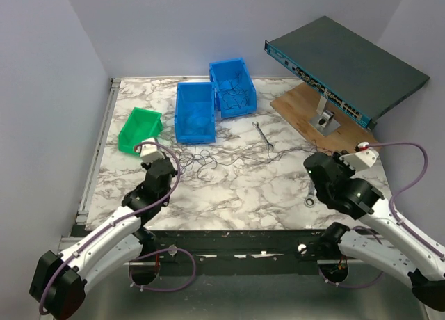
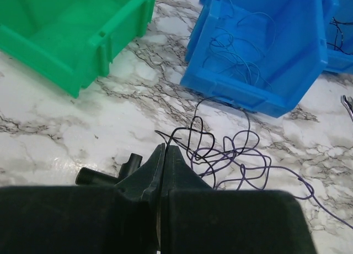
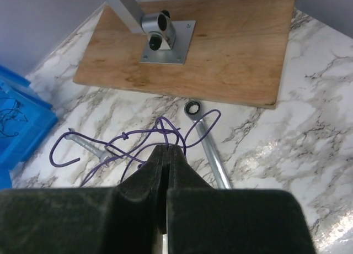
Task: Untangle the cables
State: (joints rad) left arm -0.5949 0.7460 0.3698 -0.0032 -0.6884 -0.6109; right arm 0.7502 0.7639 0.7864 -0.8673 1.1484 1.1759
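Nearest the arm bases, the left end effector (image 2: 165, 149) sits at about 8 o'clock on the marbled worktop (image 1: 229, 195). Its two fingers are pressed fully together, and a dark strand of the cables (image 2: 220, 152) crosses right at their tips, apparently pinched there. The right end effector (image 3: 167, 148), at about 4 o'clock, is likewise closed tight. A purple-blue loop of the same cables meets its tips and seems to be gripped.

The cables lie between the two, a loose, curly run of thin dark and bluish wire strung across the middle of the worktop. They are knotted most thickly just beyond the left fingers.

A silver wrench (image 3: 212, 154) lies just at 7 o'clock of the right tips, its ring end pointing away, with a cable loop crossing its shaft near that ring. A second wrench (image 1: 263, 136) lies farther in, near the centre, among the strands.

Beyond these, a green bin (image 1: 127, 136) stands at 10 o'clock. A blue bin (image 1: 195, 134) at 11 o'clock holds thin curled wires. A second blue bin (image 1: 233, 66) stands just beside it toward 12 o'clock, also with dark wires inside.

At 2 o'clock lies a wooden board (image 3: 231, 49) with a metal stand (image 3: 165, 38) screwed to it. A dark network switch (image 1: 348, 66) sits tilted on that stand, farthest back.
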